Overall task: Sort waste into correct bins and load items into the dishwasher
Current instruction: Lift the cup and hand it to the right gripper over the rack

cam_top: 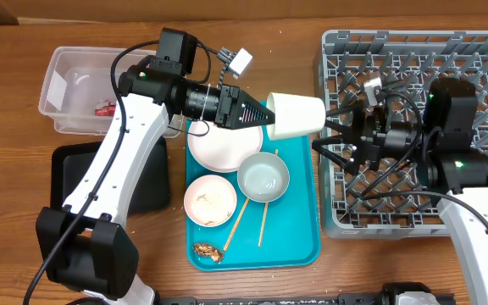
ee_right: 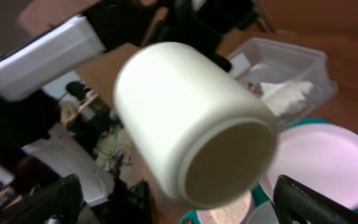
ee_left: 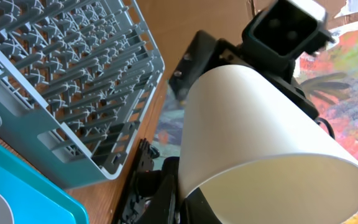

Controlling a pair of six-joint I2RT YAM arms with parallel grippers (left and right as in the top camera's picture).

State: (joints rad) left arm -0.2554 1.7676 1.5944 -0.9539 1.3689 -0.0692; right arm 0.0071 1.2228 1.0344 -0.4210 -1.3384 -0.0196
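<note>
My left gripper [cam_top: 267, 115] is shut on the rim of the white cup [cam_top: 296, 115] and holds it on its side in the air between the teal tray and the grey dish rack [cam_top: 413, 216]. In the left wrist view the cup [ee_left: 260, 143] takes up much of the right half of the frame above my fingers [ee_left: 182, 209]. My right gripper [cam_top: 335, 131] is open, its fingers spread on either side of the cup's base [ee_right: 191, 124], apart from it. The white plate [cam_top: 214, 146], small white bowl [cam_top: 210, 202], grey-blue metal bowl [cam_top: 263, 178], chopsticks [cam_top: 241, 220] and brown scrap [cam_top: 206, 250] lie on the teal tray.
The clear tub [cam_top: 62, 76] at the back left holds a red wrapper [cam_top: 104, 108] and white tissue [ee_right: 284, 93]. The black tray [cam_top: 146, 191] lies left of the teal tray [cam_top: 299, 237], partly under my left arm. The plate also shows in the right wrist view [ee_right: 331, 162].
</note>
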